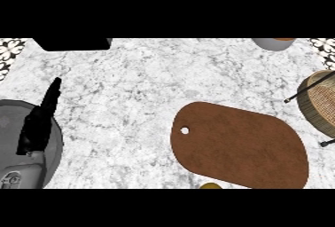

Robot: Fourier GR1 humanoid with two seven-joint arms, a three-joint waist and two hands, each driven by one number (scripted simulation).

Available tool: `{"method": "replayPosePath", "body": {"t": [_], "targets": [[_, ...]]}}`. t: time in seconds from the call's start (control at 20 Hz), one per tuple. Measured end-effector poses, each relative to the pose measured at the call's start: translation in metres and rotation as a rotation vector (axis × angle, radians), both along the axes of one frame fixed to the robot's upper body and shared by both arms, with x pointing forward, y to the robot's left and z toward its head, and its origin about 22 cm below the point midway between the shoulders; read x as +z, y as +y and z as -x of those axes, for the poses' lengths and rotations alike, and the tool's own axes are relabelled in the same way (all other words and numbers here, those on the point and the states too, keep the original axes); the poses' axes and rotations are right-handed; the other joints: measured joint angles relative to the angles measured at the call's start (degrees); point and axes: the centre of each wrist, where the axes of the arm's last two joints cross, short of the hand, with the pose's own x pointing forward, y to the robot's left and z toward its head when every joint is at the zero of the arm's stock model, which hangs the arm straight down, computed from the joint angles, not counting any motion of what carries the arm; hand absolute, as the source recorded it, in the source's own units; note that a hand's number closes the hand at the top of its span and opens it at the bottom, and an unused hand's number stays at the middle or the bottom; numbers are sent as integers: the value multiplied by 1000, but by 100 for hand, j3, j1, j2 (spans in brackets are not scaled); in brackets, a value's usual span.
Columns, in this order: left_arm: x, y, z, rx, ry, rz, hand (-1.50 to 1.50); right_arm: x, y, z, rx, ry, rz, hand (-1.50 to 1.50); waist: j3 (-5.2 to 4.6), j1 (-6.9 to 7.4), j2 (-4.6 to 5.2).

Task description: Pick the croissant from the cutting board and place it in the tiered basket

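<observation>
The brown cutting board lies on the marble counter at the right of centre, its top bare. At the view's lower edge, just at the board's near rim, a small golden-brown lump pokes in; it may be the croissant, but most of it is cut off. The woven tiered basket with black wire legs stands at the right edge, partly out of view. My left hand rests at the far left with its fingers straight and pointing up, holding nothing. No part of my right hand shows.
A grey pot sits at the counter's back right and a black object at the back left. Patterned tiles show in both upper corners. Marble counter spreads between my left hand and the board.
</observation>
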Motion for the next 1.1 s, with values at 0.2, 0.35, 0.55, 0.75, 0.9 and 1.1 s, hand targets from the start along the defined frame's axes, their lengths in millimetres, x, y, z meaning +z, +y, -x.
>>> {"method": "replayPosePath", "body": {"t": [0.2,0.35,0.55,0.75,0.9,1.1], "targets": [[0,-1,-3,-10,-1,0,0,27,-28,-1,24,10,-54,150,1,58,11],[-2,-4,-2,-26,0,-2,0,43,-42,-11,19,-6,-27,150,3,130,25],[-1,-13,-7,-31,-6,3,0,52,-54,-24,-8,-39,43,150,4,179,40],[2,-16,-8,-47,-10,4,0,55,-63,-42,-100,-89,162,150,7,272,65],[6,-16,-12,-51,-15,1,0,54,-74,-56,-172,-119,255,150,9,299,74],[8,-15,-9,-62,-10,-1,0,53,-99,-83,-221,-145,316,150,-6,327,66]]}}
